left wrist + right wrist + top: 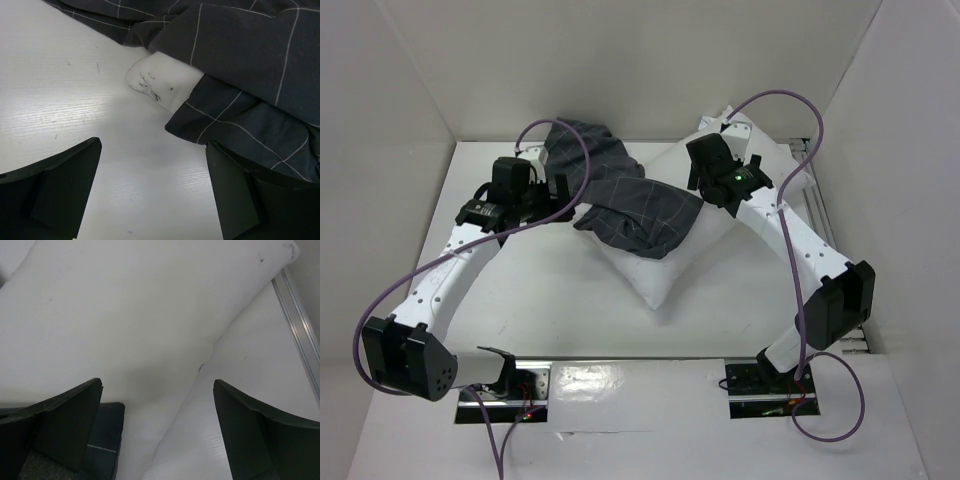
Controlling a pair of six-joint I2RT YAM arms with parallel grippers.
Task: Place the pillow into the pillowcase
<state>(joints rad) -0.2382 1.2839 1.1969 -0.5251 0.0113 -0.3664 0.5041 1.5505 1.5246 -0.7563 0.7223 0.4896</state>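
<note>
Where the two arms reach toward the middle of the table (550, 300), the pillow (660, 265) lies cornerwise on it. One corner points at the near edge and the opposite one lies up by the far right corner. The pillowcase (640, 205) is not yet pulled over it. It lies crumpled across the pillow's left half, with its far end trailing toward the table's far edge.

The left gripper (560, 195) sits just beside the pillowcase's left side, its jaws spread wide with nothing between them. In the left wrist view they frame bare table. The grid cloth is bunched just ahead of them, and a white corner of the pillow, flecked with dark marks, peeps out between the folds.

The right gripper (715, 150) is over the pillow's far right part, jaws likewise wide apart and empty. The right wrist view shows the white cushion beneath them and a scrap of pillowcase by the left finger. A metal rail (300, 325) runs along the table's right edge.
</note>
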